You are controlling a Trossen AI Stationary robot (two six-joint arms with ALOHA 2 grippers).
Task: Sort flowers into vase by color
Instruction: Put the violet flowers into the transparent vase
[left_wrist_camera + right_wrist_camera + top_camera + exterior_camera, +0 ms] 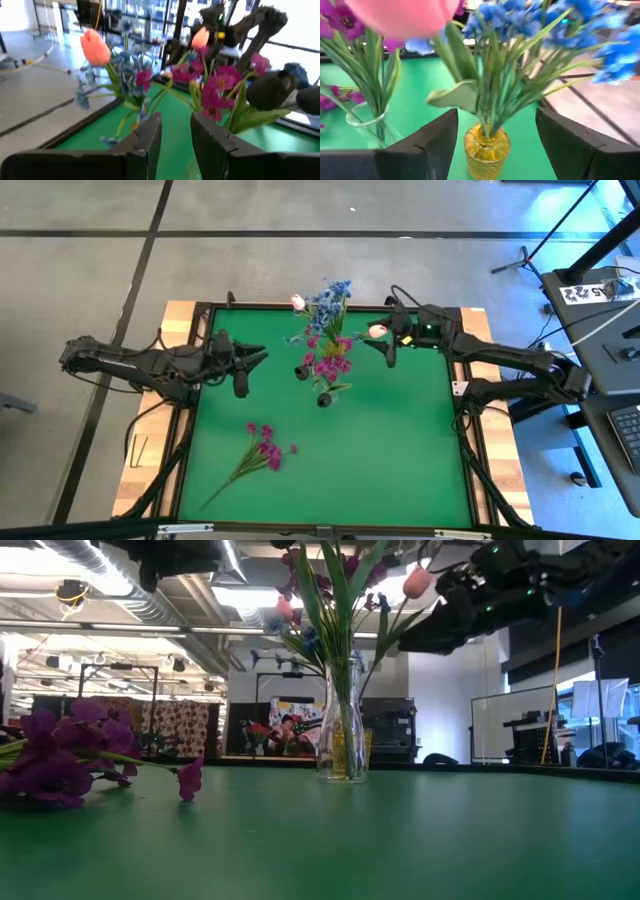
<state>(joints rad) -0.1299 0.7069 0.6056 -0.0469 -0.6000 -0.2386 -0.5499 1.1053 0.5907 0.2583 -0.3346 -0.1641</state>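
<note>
Right gripper (389,352) near the far edge of the green table (400,450), just beside the vases, fingers spread wide and empty, a pink tulip bud (377,331) close by its tip. Left gripper (240,383) toward the left edge, fingers parted by a narrow gap, nothing between them. Blue sprays (580,30) standing in a yellow vase (487,150); magenta sprays (220,85) in a clear vase (342,735) beside it. One loose magenta bunch (262,450) lying flat toward the near left corner, heads pointing inward, green stems (225,483) trailing to the near edge. Judged light and limp: thin plastic stems likely springy, heads soft and easily crushed. Best taken mid-stem, below the blooms, across the bundled stalks.
</note>
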